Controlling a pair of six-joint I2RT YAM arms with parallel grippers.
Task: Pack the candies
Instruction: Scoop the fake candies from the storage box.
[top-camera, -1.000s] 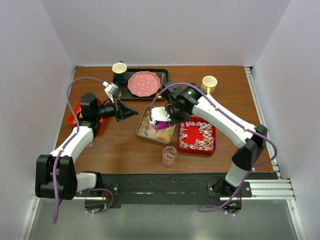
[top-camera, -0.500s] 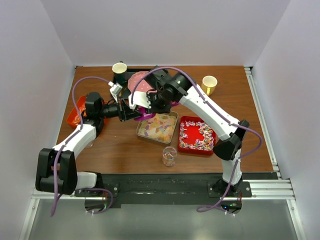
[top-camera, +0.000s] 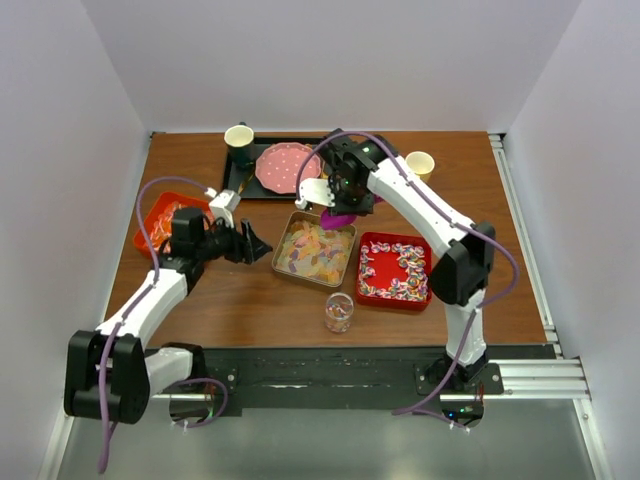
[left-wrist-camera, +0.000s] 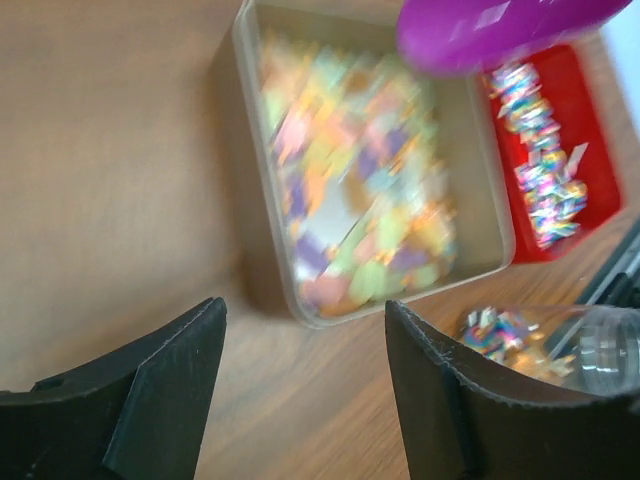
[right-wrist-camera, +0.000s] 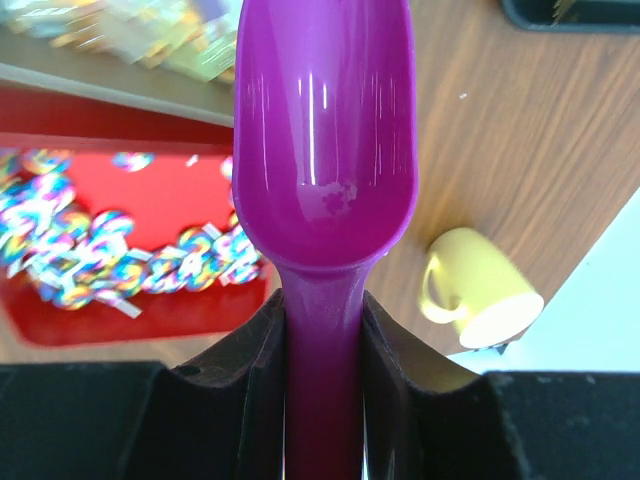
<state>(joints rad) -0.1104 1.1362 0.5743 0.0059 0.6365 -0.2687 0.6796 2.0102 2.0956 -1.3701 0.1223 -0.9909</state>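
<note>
The right gripper (right-wrist-camera: 322, 370) is clamped on the handle of the purple scoop (right-wrist-camera: 325, 150). The long axis of the scoop runs straight out from the jaws, and its bowl faces up and is empty. From above, the bowl hangs over the far edge of the clear tray (left-wrist-camera: 262, 160), with its tip toward the left side of the table. The pastel gummies (top-camera: 315, 250) therefore lie ahead of the tip and below it. I judge that the coming move is a dip down and forward into them, so the far wall of the tray is the first thing to clear.

The left gripper (left-wrist-camera: 300, 400) has its jaws wide apart with nothing between them. It is just beside the left wall of the same tray (nearer to the gummies, but without a tool).

The swirled pieces (right-wrist-camera: 100, 260) lie in the red tray (right-wrist-camera: 110, 190) to the right. The orange-red pieces (top-camera: 165, 222) are at the far left. The glass jar (top-camera: 339, 312) stands near the front edge, apart from both grippers. The yellow cup (right-wrist-camera: 480, 290) and the pink plate (top-camera: 290, 167) stand behind the scoop and, in my judgement, not in its way
</note>
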